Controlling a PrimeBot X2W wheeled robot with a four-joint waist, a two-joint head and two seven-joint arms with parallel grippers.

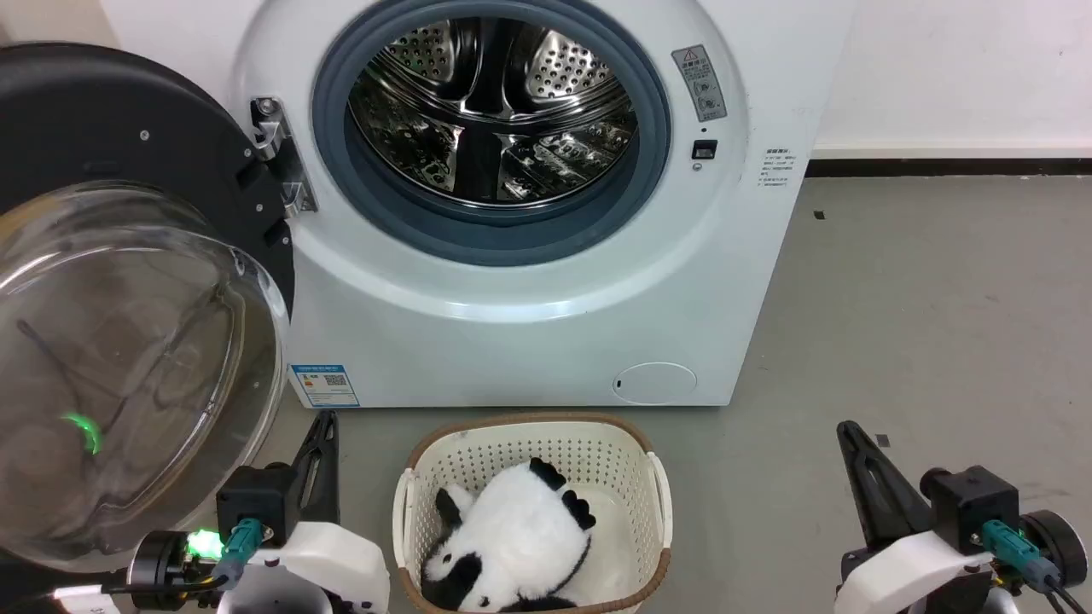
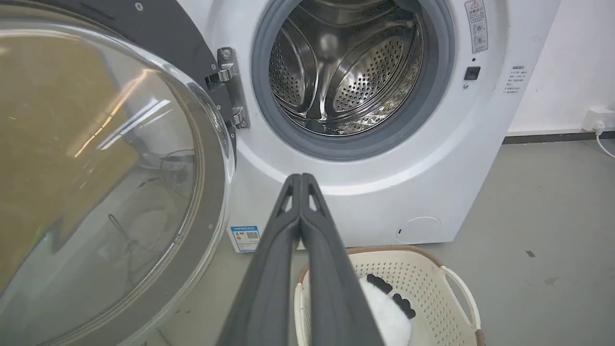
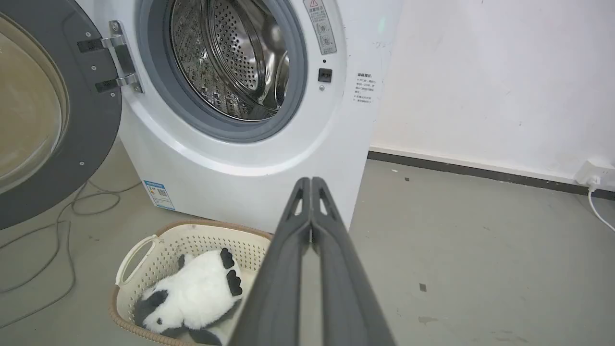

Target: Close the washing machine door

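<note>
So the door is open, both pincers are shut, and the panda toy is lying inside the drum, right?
No: the panda toy lies in the laundry basket on the floor, not the drum, as the head view shows. The washing machine door is open; left pincer and right pincer are shut.

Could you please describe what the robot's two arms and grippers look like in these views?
The left gripper and right gripper each have two long, dark grey, tapering fingers with slotted cut-outs near the tips. Behind each sit a black boxy housing, a teal cable plug and a glossy white wrist shell. A green light glows on the left wrist.
</note>
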